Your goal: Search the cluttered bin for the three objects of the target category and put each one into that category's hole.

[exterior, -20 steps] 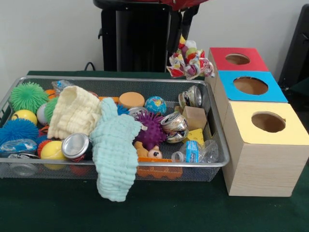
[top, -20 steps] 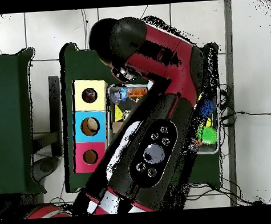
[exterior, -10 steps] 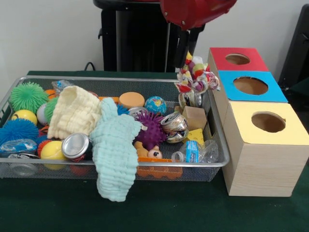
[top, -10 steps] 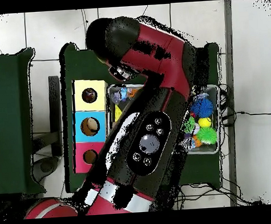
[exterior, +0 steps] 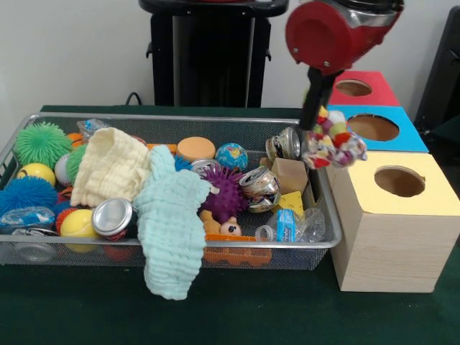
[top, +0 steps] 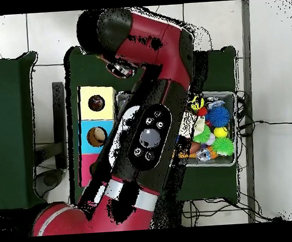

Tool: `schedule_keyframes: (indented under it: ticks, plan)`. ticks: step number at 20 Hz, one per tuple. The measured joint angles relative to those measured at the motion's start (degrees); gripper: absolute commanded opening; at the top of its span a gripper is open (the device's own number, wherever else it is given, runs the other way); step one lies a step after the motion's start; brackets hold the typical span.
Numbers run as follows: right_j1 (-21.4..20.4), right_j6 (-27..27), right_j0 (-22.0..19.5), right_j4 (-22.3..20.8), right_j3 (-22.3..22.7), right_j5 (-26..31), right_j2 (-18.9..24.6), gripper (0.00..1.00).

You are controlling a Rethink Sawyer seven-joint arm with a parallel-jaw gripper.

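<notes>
The gripper [exterior: 321, 133] is clenched on a colourful crumpled wrapper [exterior: 333, 147], which hangs just beside the yellow-topped box [exterior: 392, 215].

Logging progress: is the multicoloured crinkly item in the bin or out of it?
Out. The multicoloured crinkly item hangs under the gripper, past the mesh bin rim, beside the yellow-topped box.

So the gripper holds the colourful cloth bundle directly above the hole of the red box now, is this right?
Not quite. In the front view the gripper holds the colourful cloth bundle beside the yellow box, at its bin-side top corner, not above the red box. It is not over any hole.
</notes>
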Motion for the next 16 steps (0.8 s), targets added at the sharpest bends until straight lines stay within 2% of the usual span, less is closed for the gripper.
schedule_keyframes:
  ticks: [9, 16]
  plan:
    - [4.4, 0.7, -1.7, 4.3, -9.9, 3.4, -0.1, 0.0]
    - [7.5, 1.3, -2.3, 6.9, -14.8, 3.9, -1.1, 0.0]
